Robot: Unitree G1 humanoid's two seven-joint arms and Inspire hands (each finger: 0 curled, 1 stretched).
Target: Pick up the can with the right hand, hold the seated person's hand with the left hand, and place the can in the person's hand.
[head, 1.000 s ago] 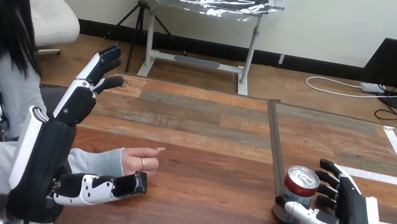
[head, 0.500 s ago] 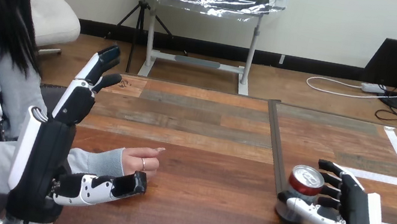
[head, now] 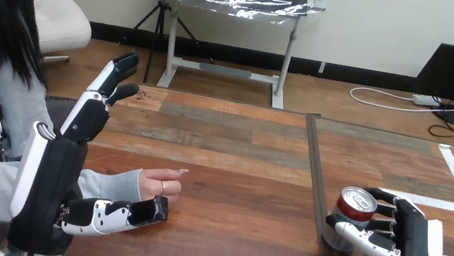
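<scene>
Since the handover needs a steadied receiving palm, the left robot hand (head: pixel 52 175) stands at about 8 o'clock above the counter (head: pixel 239 165). It is set on edge, with its fingers straight and pointing toward 12 o'clock and its thumb stretched flat toward 3 o'clock. That thumb is in the air, above the person's hand (head: pixel 160 184) and nearer the camera. Nothing curls round the wrist or pinches it, so this robot hand is open and the holding step looks not yet made. The person's hand rests on the wood with its fingers loosely bent and pointing toward 2 o'clock. Its palm is not plainly turned up, so I judge it is not ready to receive anything. Bare wood lies between it and the right side, leaving the two halves of the job well apart. At about 4 o'clock is the can (head: pixel 350 217), its body leaning a little toward 1 o'clock. The right robot hand (head: pixel 412 244) grips it from the 3 o'clock side, with fingers wrapping the far side of the body and the thumb crossing the near side low down. This side grasp leaves the top and the left face free for passing over. Whether its base touches the counter I cannot tell. The likely next need is a lift and a carry toward 9 o'clock.
</scene>
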